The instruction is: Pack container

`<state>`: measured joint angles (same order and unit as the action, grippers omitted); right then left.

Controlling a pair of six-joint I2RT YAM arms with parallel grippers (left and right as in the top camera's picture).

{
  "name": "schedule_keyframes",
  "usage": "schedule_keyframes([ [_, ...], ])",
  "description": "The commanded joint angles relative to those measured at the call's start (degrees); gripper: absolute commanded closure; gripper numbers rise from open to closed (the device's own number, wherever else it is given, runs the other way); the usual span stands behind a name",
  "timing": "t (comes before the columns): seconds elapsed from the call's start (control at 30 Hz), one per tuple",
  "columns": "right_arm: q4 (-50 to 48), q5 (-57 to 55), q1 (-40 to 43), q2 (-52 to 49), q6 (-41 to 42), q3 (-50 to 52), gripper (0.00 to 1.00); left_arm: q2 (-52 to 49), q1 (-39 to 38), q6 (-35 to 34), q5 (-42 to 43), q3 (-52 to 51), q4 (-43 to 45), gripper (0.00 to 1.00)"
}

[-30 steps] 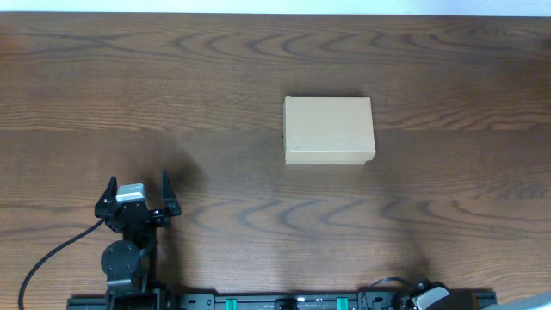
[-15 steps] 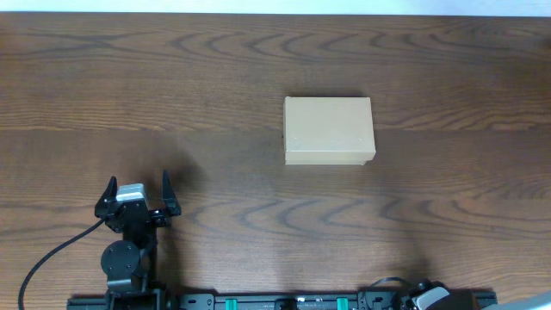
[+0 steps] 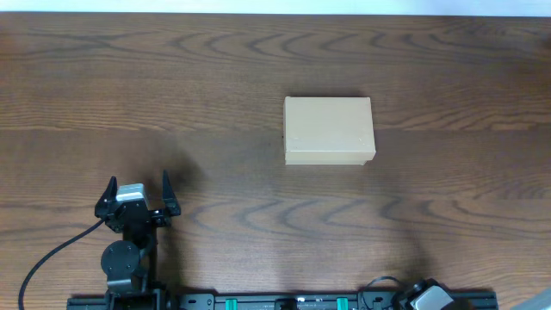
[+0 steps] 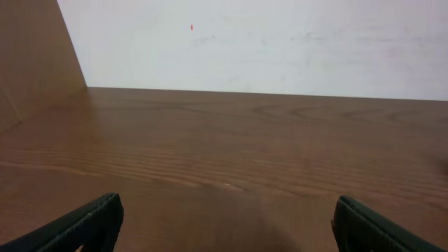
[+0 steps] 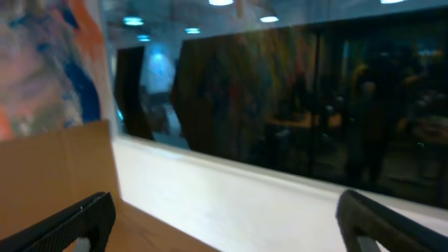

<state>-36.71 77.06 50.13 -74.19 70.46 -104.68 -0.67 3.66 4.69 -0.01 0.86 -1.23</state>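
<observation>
Currently the left claw and right claw both gape empty, well apart from the closed container.

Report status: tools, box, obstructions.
Left tool open, empty, clear of box. Right tool open, empty. Cardboard box centre, lid shut, untouched. No obstruction seen.

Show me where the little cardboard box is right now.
Overhead view: the cardboard box lies on the wooden table, slightly right of centre, up and to the right of the left gripper.
</observation>
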Motion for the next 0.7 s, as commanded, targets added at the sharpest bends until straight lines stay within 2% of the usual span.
schedule_keyframes([
  [0.0,13.7,-8.8,-6.7,0.1,-29.0,-0.6,0.01,0.5,0.3,-0.2,-0.1,-0.6,-3.2,0.05],
  [0.1,29.6,-15.3,-12.7,0.5,-43.9,-0.6,0.01,0.5,0.3,-0.2,-0.1,-0.6,-3.2,0.05],
  [0.17,34.8,-18.3,-15.3,0.5,-48.9,-0.6,0.01,0.5,0.3,-0.2,-0.1,-0.6,-3.2,0.05],
  [0.4,49.8,-33.7,-24.3,1.5,-63.0,-0.6,0.01,0.5,0.3,-0.2,-0.1,-0.6,-3.2,0.05],
  [0.67,64.7,-56.4,-36.0,5.6,-75.6,-0.5,0.01,0.5,0.3,-0.2,-0.1,-0.6,-3.2,0.05],
])
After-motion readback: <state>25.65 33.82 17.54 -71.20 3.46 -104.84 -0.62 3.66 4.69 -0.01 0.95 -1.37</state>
